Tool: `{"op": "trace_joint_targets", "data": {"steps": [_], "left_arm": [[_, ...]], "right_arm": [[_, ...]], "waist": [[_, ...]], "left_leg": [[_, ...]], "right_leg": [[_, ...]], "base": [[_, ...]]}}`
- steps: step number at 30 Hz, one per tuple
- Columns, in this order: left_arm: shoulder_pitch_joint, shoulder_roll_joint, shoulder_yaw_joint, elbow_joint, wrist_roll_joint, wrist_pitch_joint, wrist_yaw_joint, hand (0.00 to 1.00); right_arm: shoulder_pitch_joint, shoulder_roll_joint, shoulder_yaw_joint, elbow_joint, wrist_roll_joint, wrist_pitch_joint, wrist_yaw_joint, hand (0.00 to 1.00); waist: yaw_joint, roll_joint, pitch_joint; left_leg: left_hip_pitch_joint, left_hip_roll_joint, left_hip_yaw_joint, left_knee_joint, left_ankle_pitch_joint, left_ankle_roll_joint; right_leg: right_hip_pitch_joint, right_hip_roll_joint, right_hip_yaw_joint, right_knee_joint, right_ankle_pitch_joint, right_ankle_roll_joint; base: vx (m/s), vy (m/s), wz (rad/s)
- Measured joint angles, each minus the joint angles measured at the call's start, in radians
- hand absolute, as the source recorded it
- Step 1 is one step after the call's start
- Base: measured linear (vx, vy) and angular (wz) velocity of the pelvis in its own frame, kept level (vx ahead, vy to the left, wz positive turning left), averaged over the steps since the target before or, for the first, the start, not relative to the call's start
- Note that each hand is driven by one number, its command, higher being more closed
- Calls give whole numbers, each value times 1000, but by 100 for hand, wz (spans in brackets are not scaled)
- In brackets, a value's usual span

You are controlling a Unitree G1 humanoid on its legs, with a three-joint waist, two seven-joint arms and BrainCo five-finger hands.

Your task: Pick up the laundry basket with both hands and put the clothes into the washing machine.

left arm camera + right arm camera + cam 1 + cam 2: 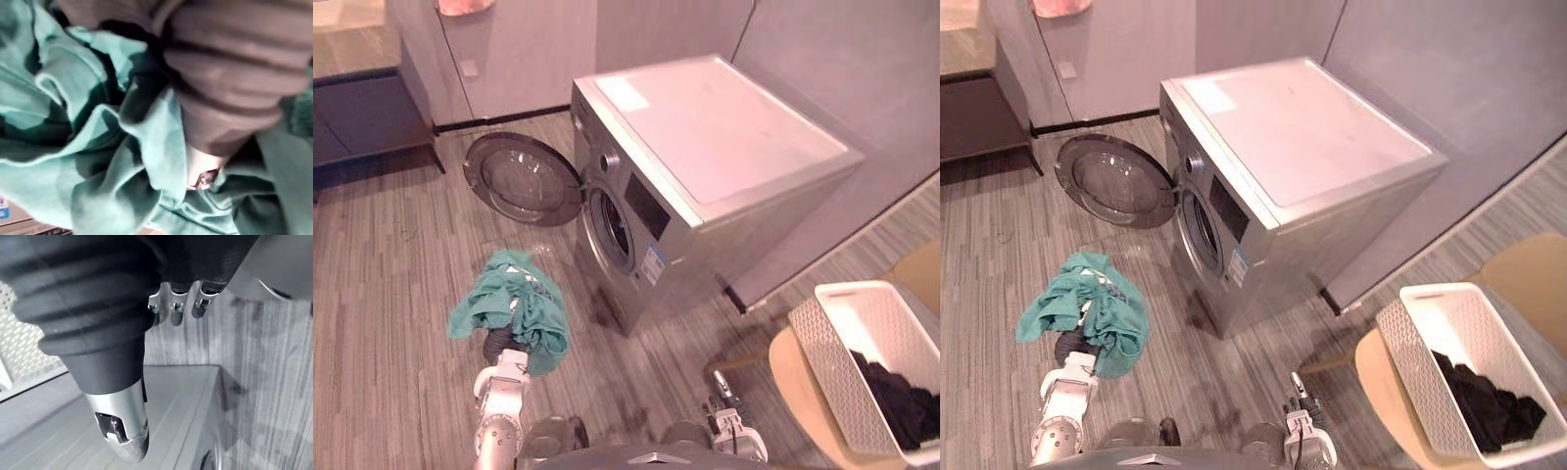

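Left hand (203, 165) is buried in a teal garment (514, 304), grip impossible to tell, before the washing machine (705, 166); right hand (120, 426) hangs low, fingers (176, 308) relaxed, empty.

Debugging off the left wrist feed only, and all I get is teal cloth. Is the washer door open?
Observer: Yes. The washing machine has its round door swung wide open beside the drum opening.
Operator: Where's the cloth relative to the machine?
Observer: The teal garment is draped over the left hand, out in front of the drum opening and not inside it.
Operator: And the basket?
Observer: The white laundry basket sits on a tan seat to the robot's right, with dark clothes in it.
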Motion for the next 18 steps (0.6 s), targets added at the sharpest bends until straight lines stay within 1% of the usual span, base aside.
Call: {"op": "trace_joint_targets", "data": {"steps": [1,2,3,4,5,6,7,8,9,10,11,12,13,14,15,16,17,18], "left_arm": [[-14,-7,-36,40,2,7,1,100],[-23,-10,-55,58,4,10,1,100],[-36,-15,-92,83,16,15,2,100],[-41,-14,-111,87,18,19,2,100],[-50,-12,-141,86,18,20,2,100],[-53,-11,-165,83,18,19,2,100],[-54,-11,-170,84,18,19,2,100],[-43,-10,-173,82,18,20,1,100],[-36,-10,-166,70,17,19,0,100],[-32,-10,-165,64,15,18,-3,100],[-33,-9,-165,63,13,19,-6,100],[-19,-8,-163,60,10,19,-8,100],[12,-6,-156,59,0,19,-6,100],[26,-6,-148,58,-4,19,-4,100],[48,-6,-128,50,-4,20,2,100],[67,-7,-119,31,-5,20,6,100],[77,-7,-114,24,-4,20,6,100],[93,-10,-94,20,-4,19,6,100]], "right_arm": [[1,-1,5,0,-14,-2,-1,0],[2,-2,11,-1,-28,-2,-2,0],[15,-3,35,-3,-39,-1,-2,0],[24,-3,48,-8,-39,-1,-3,0],[48,-2,67,-27,-38,-2,-5,0],[71,1,82,-50,-38,-5,-5,0],[75,1,85,-53,-38,-5,-5,0],[81,0,85,-64,-39,-8,-5,0],[82,1,88,-83,-39,-16,-5,0],[86,1,88,-93,-39,-19,-4,0],[81,-3,88,-101,-39,-22,-5,0],[70,-3,89,-107,-40,-22,-5,0],[56,-3,109,-118,-48,-21,-6,0],[48,-3,122,-118,-63,-21,-6,0],[29,-4,136,-121,-80,-19,-8,0],[24,-6,142,-119,-78,-19,-32,0],[29,-12,145,-120,-77,-19,-40,0],[31,-20,148,-120,-76,-21,-46,0]], "waist": [[-8,1,-2],[-16,3,-4],[-34,9,-19],[-42,1,-29],[-57,1,-35],[-60,-9,-44],[-56,-3,-45],[-56,30,-56],[-63,37,-57],[-59,53,-50],[-36,62,-44],[-14,75,-44],[4,76,-43],[8,72,-44],[17,68,-43],[25,65,-43],[29,64,-42],[38,58,-46]], "left_leg": [[27,-9,-12,-14,-6,-2],[34,-9,-25,-13,-12,-5],[32,-8,-50,-11,-22,-11],[33,-7,-65,-10,-26,-15],[43,-7,-85,-1,-40,-33],[64,-6,-95,31,-80,-48],[79,5,-94,62,-107,-53],[102,53,-78,140,-144,-77],[49,104,-70,352,-137,-94],[-37,155,-92,588,-75,-93],[-136,197,-137,795,-16,-90],[-205,211,-182,927,2,-100],[-270,212,-225,994,3,-101],[-295,217,-235,981,1,-98],[-333,243,-249,900,-2,-92],[-356,265,-291,747,-4,-88],[-353,273,-324,652,-4,-87],[-321,272,-429,438,2,-87]], "right_leg": [[-25,41,-12,-68,-13,-5],[-37,64,-8,-109,-12,-4],[-74,111,53,-186,-8,-5],[-87,136,105,-223,5,-6],[-91,170,206,-291,44,-33],[-57,169,237,-341,71,-54],[-36,172,224,-339,110,-64],[7,206,212,-326,71,-78],[51,228,207,-322,41,-90],[92,254,203,-332,25,-103],[123,280,214,-336,11,-114],[148,299,239,-336,-3,-120],[183,302,273,-345,-11,-121],[198,301,293,-357,-14,-115],[226,300,332,-377,-19,-100],[236,299,375,-379,-32,-79],[238,297,401,-374,-40,-68],[223,295,468,-341,-67,-45]], "base": [[155,-36,37],[174,-34,45],[174,-45,51],[324,-104,65],[416,-153,52],[462,-173,34],[367,-139,-2],[492,-161,-7],[489,-158,-2],[564,-156,-10],[420,-71,-45],[464,-42,-89],[296,-9,-88],[338,0,-93],[312,53,-84],[366,90,-89],[268,180,-112],[265,261,-150]]}}
